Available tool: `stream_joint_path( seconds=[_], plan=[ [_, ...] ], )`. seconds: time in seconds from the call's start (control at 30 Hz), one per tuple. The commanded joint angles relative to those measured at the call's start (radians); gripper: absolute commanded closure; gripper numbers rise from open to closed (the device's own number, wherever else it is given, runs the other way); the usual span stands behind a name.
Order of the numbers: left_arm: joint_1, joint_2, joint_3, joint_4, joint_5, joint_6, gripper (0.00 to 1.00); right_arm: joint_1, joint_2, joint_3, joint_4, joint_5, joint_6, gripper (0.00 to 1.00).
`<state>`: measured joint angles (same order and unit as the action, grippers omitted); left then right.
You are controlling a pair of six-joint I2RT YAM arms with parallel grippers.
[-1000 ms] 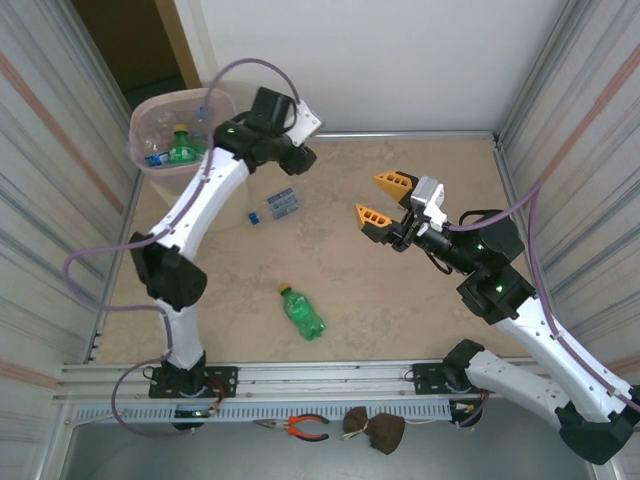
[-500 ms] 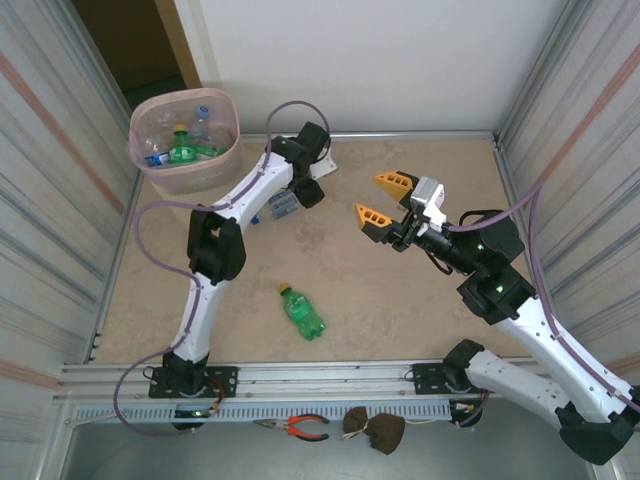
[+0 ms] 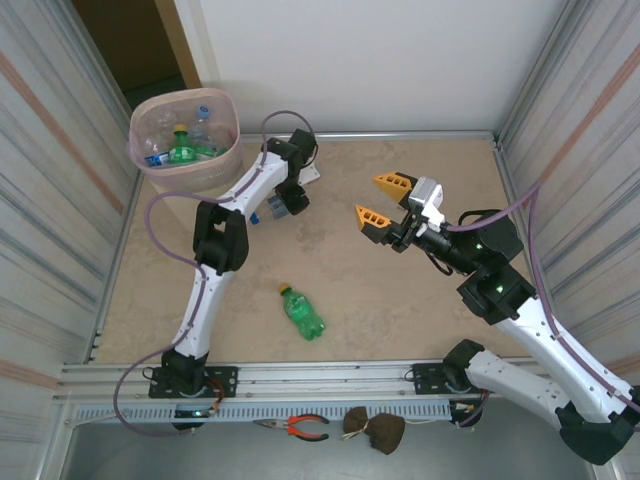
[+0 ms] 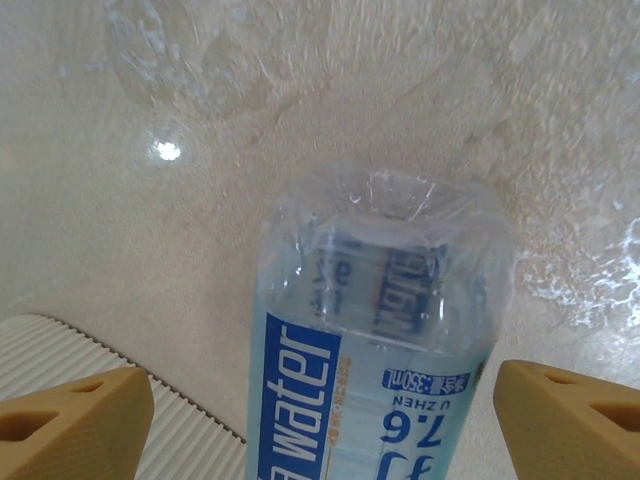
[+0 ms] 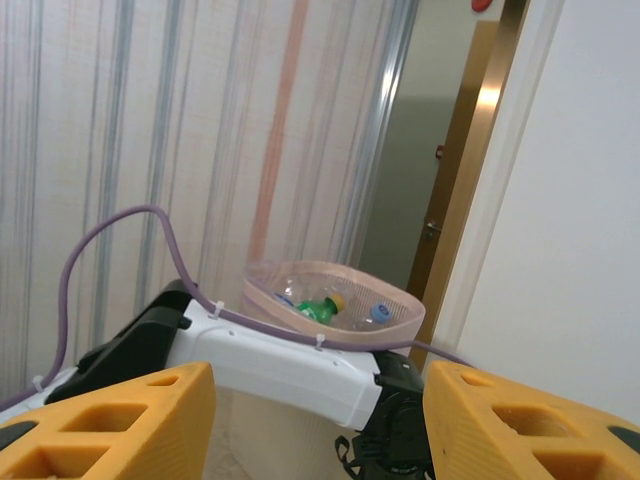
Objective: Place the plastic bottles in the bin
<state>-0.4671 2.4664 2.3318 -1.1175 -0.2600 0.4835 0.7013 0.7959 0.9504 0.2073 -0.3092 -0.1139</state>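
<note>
Lining up a grasp on the clear water bottle [image 4: 380,300] is the step in hand, by my reading. The bottle lies on its side on the table [image 3: 400,300], just beside the bin [image 3: 190,180] at the far left corner. The left arm stretches out long from its base toward that corner, its wrist bent down over the bottle. In the wrist view the left claw [image 4: 320,420] is spread wide. One orange finger sits on each side of the blue label, and neither appears to touch the plastic.

The next move likely calls for a slight drop and a firm squeeze across the body. A lift and a short swing over the pink-lined rim would follow. The thin wall may buckle or slip if the pinch lands off centre.

The right arm is folded at the elbow and holds the right claw [image 3: 368,195] raised over the middle of the table. This claw is partly open with nothing in it, and its camera looks toward the bin. A green bottle [image 3: 302,312] lies alone near the front edge, well apart from both claws. Several bottles [image 3: 180,150] already rest inside the bin.
</note>
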Motion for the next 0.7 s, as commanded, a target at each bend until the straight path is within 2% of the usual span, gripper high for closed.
stream_joint_path(
  seconds=[0.0,0.67],
  plan=[
    [0.002,0.025,0.028,-0.082,0.049,-0.011,0.13,0.007,-0.015,0.006,0.012,0.018,-0.004,0.44],
    [0.016,0.032,0.019,-0.114,0.162,-0.058,0.31,0.009,-0.008,0.012,0.018,0.005,0.006,0.44]
  ],
)
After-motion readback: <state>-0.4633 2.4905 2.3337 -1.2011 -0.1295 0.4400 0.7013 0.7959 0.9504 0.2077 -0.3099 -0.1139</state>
